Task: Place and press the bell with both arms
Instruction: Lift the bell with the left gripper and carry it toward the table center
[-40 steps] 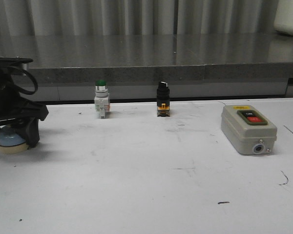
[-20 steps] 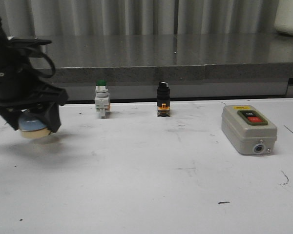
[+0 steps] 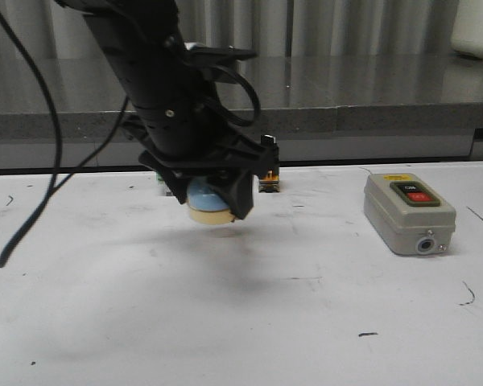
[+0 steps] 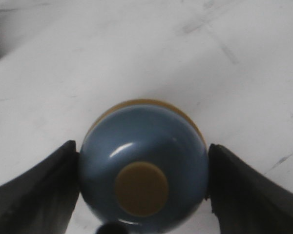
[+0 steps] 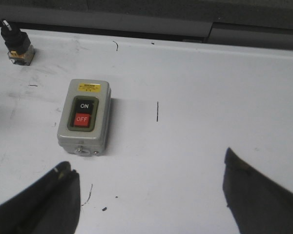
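White tabletop is filling all three views, with a grey ledge behind; I'm holding the bell in my left gripper, fingers clamped on either side of the blue dome, cream button upward. It is hanging clear of the table near the middle, its shadow lying beneath it. Just behind it the black switch is showing; the green one is hidden by the arm. Well to the right the grey box is sitting flat, ON and OFF buttons up. My right gripper is standing apart, empty, looking down at that box. To place well, I'm judging I should be lowering straight down, keeping the base level, well short of the switches; I'd open only once the base is resting flat, then bring the right arm over for the press.
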You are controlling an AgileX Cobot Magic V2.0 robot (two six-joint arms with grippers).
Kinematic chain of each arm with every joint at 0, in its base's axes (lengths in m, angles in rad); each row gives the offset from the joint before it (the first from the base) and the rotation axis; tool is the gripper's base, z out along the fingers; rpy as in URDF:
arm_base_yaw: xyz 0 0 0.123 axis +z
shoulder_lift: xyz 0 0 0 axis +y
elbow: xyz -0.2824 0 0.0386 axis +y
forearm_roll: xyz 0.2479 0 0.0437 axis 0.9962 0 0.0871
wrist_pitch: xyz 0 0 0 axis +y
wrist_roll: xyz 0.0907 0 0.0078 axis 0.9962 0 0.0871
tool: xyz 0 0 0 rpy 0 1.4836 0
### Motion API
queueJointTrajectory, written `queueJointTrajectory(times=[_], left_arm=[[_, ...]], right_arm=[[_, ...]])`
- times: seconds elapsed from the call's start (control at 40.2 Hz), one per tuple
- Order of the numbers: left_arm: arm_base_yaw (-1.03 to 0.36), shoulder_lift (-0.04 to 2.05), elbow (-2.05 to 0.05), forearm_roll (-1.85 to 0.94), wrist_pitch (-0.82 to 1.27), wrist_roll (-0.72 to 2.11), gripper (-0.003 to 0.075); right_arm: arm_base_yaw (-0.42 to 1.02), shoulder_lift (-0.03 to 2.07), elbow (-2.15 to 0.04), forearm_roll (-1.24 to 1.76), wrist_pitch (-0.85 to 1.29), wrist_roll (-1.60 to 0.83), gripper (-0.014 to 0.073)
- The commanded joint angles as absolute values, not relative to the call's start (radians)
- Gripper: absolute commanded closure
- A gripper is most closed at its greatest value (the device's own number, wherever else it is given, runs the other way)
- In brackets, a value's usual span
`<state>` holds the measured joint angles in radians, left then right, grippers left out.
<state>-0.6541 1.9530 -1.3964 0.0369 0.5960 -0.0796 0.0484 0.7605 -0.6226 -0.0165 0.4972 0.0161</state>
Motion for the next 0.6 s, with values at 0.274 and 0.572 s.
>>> queueJointTrajectory(times=[0.274,0.572], left_arm=[[-0.713,2.038,-1.556,0.025,0.577,-0.078,0.0362],[-0.713,2.060,-1.571,0.023,0.587,-0.078,0.0311]], right_arm=[[0.042,0.760,-0.656,-0.027,0.424,0.009,-0.0019],[0.042,0.760,-0.656,-0.027,0.424,0.009,-0.0019]])
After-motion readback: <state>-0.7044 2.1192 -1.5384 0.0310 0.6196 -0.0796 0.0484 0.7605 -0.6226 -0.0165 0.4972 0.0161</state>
